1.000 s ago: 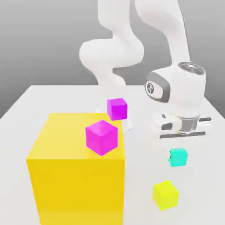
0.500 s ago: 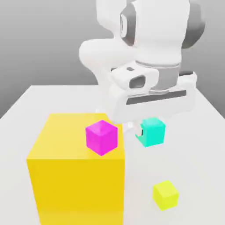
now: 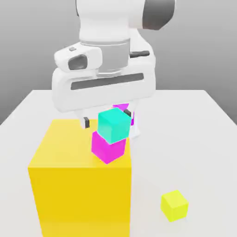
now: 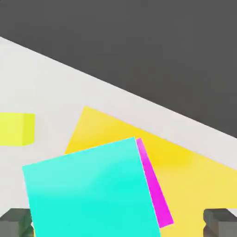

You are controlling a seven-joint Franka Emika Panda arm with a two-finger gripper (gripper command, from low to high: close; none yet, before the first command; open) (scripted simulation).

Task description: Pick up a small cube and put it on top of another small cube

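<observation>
The setting was a simulated test scene rather than a real room: a plain white table [image 3: 203, 120] stood before a featureless grey backdrop, bearing only flat-coloured blocks such as a huge yellow cube [image 3: 78, 194] and a small yellow cube [image 3: 174, 205].

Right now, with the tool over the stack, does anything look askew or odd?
Slightly. The teal cube, released by the tool, sits over the magenta cube on the big yellow cube, but offset: in the hand view a magenta strip shows past one edge. Nothing looks spilled or damaged.
</observation>
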